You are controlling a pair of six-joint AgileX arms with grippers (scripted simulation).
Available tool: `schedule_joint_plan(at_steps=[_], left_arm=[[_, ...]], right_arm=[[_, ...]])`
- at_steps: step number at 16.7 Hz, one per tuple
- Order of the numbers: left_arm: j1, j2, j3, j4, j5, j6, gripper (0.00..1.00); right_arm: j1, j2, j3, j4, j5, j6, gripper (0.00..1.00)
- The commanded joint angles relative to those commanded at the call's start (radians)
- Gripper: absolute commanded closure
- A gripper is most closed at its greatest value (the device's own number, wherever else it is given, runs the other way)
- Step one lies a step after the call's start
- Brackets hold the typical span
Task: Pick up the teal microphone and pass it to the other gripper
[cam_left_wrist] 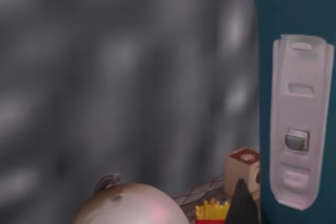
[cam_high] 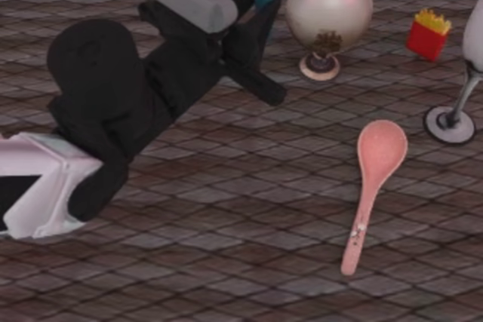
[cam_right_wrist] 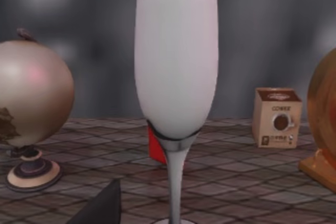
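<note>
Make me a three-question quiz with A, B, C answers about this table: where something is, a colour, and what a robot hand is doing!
1. Where is the long pink spoon?
A. The table's right half
B. Inside the glass
C. In a gripper

2. What colour is the small fries box?
A. Blue
B. Red
C. Green

3. What does the left gripper hold?
A. Nothing
B. The spoon
C. The slim teal microphone

Answers: A, it lies flat there; B, red under yellow fries; C, the teal handle rises between its fingers.
</note>
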Motion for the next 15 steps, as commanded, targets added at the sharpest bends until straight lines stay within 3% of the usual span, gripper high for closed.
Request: schedule_joint_plan(at_steps=[8, 11, 15], left_arm=[[-0.003, -0.004, -0.003, 0.002, -0.003, -0.001, 1.00], [-0.003, -0.004, -0.003, 0.002, -0.003, -0.001, 1.00], [-0.003, -0.004, -0.003, 0.002, -0.003, -0.001, 1.00]], right_arm=[[0.006, 0.013, 0.011, 0.007, -0.009, -0.001, 0.00], [0.042, 0.109, 0.088, 0.053, -0.069, -0.008, 0.00], [0.122, 0.382, 0.259, 0.153, -0.205, -0.023, 0.00]])
